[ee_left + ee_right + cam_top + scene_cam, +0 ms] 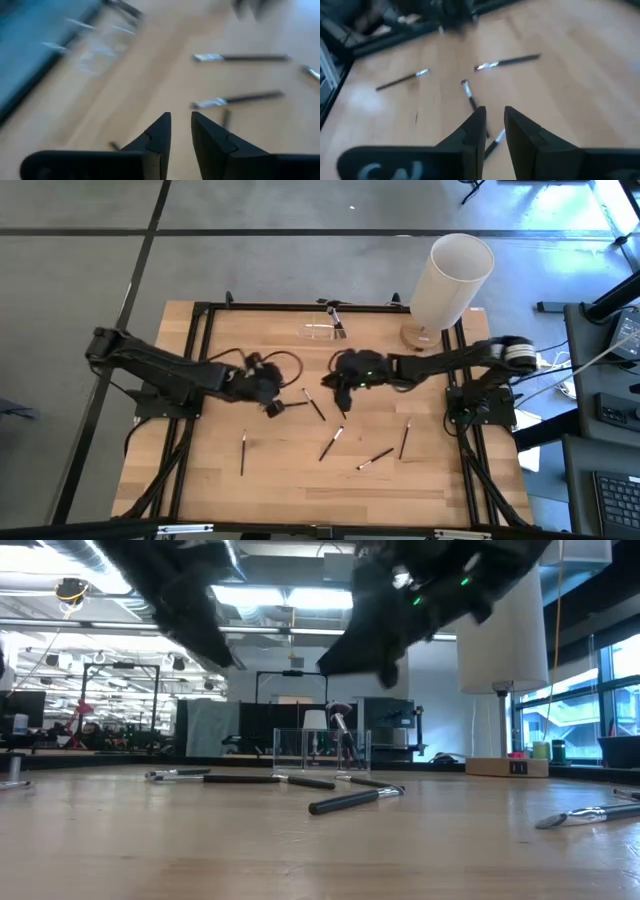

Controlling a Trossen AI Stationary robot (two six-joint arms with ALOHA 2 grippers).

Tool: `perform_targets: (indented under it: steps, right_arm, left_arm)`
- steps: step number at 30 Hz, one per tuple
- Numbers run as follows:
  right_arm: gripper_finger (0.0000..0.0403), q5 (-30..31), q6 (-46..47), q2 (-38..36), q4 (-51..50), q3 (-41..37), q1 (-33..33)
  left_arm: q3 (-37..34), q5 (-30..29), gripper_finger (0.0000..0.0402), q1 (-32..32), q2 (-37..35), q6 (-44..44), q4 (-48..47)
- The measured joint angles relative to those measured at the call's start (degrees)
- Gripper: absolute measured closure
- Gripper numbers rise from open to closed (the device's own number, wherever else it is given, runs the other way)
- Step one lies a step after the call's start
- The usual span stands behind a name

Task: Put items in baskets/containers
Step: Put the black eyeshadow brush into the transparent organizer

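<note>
— Starting from the left, what do we have?

— We see the left gripper (272,407) over the wooden table (200,480), left of centre. In its wrist view, its fingers (159,131) stand a little apart and nothing is between them, so it is released.

— And the loose brushes?

— We count seven lying flat on the boards, one partly hidden under the right gripper. The leftmost brush (242,452) lies alone, nearer to us than the left gripper. A short brush (294,404) lies just beside that gripper's tip, and a slanted brush (316,405) lies just to its right. The middle brush (332,443) lies nearer to us, the low brush (375,459) is right of it, and the rightmost brush (404,439) is almost upright in the high view.

— Where is the container?

— The clear holder (322,331) sits at the far edge, about mid-table. We can make out at least one stored brush (338,325) leaning in it.

— And the right gripper?

— The right gripper (342,396) hangs just right of centre, between the holder and the loose brushes. From the low view it is well clear of the table. Its fingers (475,127) show a narrow gap and we see no brush clamped between them, so it grips nothing.

— Anything farther right?

— A white cylinder (452,278) on a tan base (418,337) stands at the far right corner.
</note>
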Motion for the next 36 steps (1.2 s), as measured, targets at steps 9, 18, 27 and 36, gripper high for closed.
perform_targets:
  steps: [9, 18, 27, 36]
  right_arm:
    - [0.0333, -6.9, -6.6, 18.0, -4.7, 17.1, 0.0]
    - [0.0333, -12.1, -17.7, 32.8, -28.7, 42.1, 0.0]
    - [0.0333, -15.1, -22.6, 41.5, -39.6, 55.0, 0.1]
    - [0.0333, -14.7, -22.6, 44.9, -40.1, 57.0, 0.0]
  left_arm:
    - [-15.7, -9.2, 0.0353, -7.5, -15.3, -13.6, 4.5]
    - [-24.2, -9.5, 0.0351, -7.6, -20.4, -17.4, 8.1]
    - [-28.9, -11.2, 0.0354, -7.8, -19.5, -23.4, 8.6]
    - [-29.8, -11.1, 0.0352, -7.8, -19.5, -22.7, 10.7]
